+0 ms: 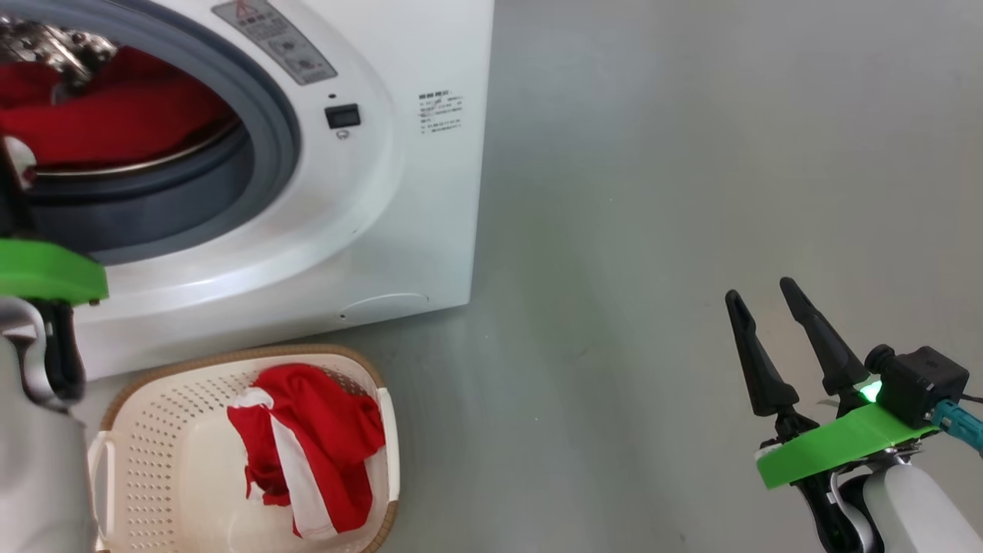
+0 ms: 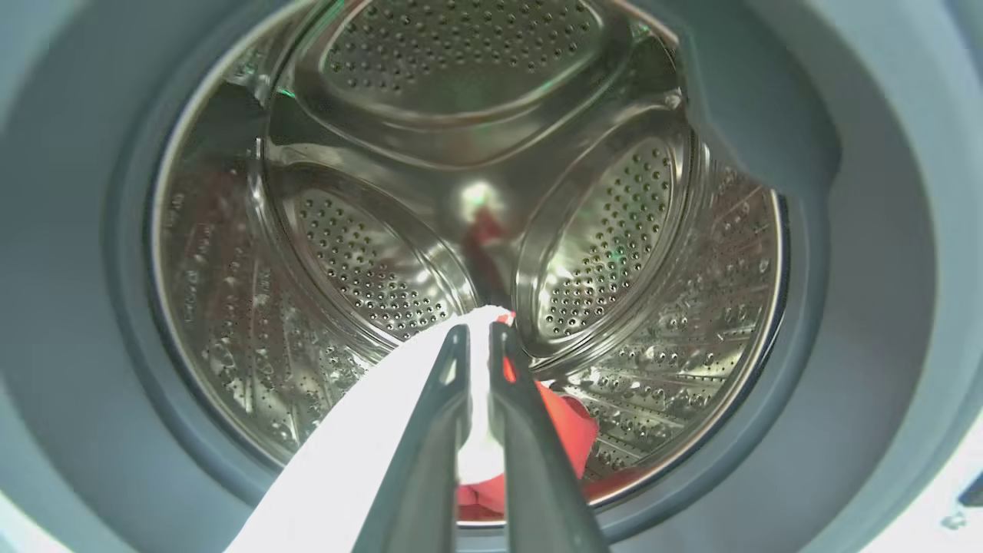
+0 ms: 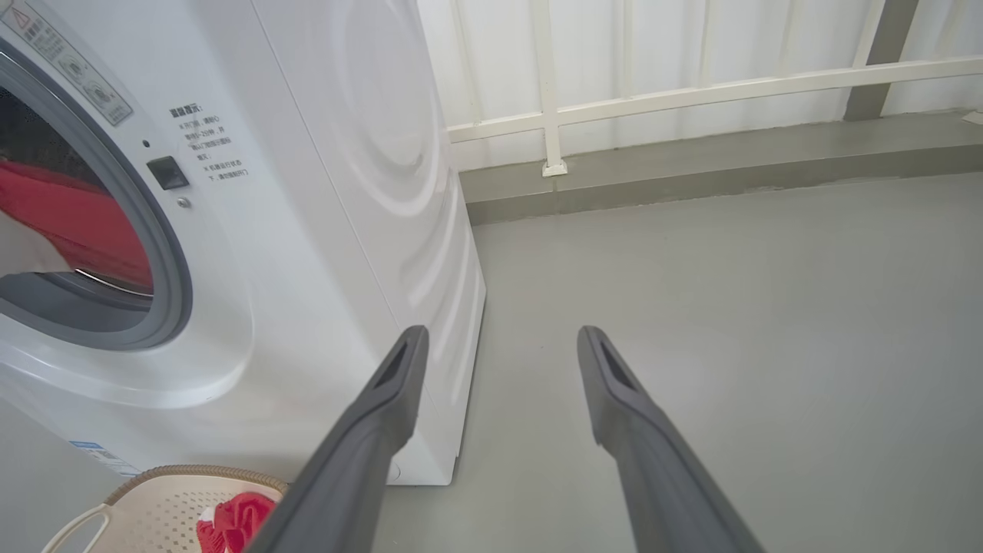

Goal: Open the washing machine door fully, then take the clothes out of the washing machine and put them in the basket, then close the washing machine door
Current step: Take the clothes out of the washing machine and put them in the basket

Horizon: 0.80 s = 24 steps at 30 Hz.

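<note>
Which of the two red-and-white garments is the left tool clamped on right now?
The garment in the drum: the left tool is shut on its white panel. The other garment lies loose in the basket, untouched.

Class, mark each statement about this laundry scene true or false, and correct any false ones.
1. The left gripper is shut on white-and-red fabric inside the drum of the washing machine. True.
2. The basket is empty. False: a red and white garment lies in it.
3. The right gripper is open and holds nothing, over the floor. True.
4. The basket stands on top of the washing machine. False: it stands on the floor in front of it, below the opening.
</note>
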Tool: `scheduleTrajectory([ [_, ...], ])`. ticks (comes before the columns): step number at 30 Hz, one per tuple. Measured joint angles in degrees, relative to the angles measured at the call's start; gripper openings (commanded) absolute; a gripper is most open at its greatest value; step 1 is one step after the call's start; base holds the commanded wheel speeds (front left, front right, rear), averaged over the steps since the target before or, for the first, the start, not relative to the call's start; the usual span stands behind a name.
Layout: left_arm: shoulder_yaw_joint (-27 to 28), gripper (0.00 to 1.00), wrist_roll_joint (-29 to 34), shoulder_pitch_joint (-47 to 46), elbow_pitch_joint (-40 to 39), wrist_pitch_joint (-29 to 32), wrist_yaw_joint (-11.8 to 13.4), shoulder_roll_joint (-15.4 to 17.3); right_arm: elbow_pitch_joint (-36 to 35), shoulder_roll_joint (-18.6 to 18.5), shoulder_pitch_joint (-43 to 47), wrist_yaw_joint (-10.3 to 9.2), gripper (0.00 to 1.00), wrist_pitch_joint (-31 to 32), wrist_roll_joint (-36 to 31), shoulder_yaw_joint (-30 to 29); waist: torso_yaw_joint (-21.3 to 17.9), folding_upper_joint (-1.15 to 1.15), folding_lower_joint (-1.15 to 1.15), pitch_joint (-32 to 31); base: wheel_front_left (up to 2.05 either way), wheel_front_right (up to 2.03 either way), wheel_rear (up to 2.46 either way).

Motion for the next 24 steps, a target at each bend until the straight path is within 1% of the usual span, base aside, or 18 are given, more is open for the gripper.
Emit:
scheduleTrajectory([
  [5, 2.7, 0.0, 0.4, 5.8, -8.5, -0.2, -0.7, -2.7, 0.2, -0.1, 1.3, 0.0, 1.0, 0.0, 0.0, -0.5, 0.6, 0.0, 0.0, -1.9, 0.0, 0.0, 0.0],
  [14, 5.8, 0.0, 2.9, 13.3, -23.4, -0.2, -2.0, -6.9, 0.1, -0.1, 3.1, 0.0, 1.0, 0.0, 0.0, -1.6, 2.2, 0.0, 0.0, -3.6, 0.0, 0.0, 0.0],
  [21, 6.4, 0.0, 4.1, 17.9, -33.3, -0.3, -2.8, -8.9, 0.0, -0.1, 3.3, 0.0, 1.0, 0.0, 0.0, -1.8, 2.8, 0.0, 0.0, -3.9, 0.0, 0.0, 0.0],
  [24, 6.8, 0.0, 4.2, 19.4, -36.9, -0.3, -3.0, -9.1, -0.1, -0.1, 3.4, 0.0, 1.0, 0.0, -0.1, -1.8, 3.1, 0.0, 0.0, -4.1, 0.0, 0.0, 0.0],
])
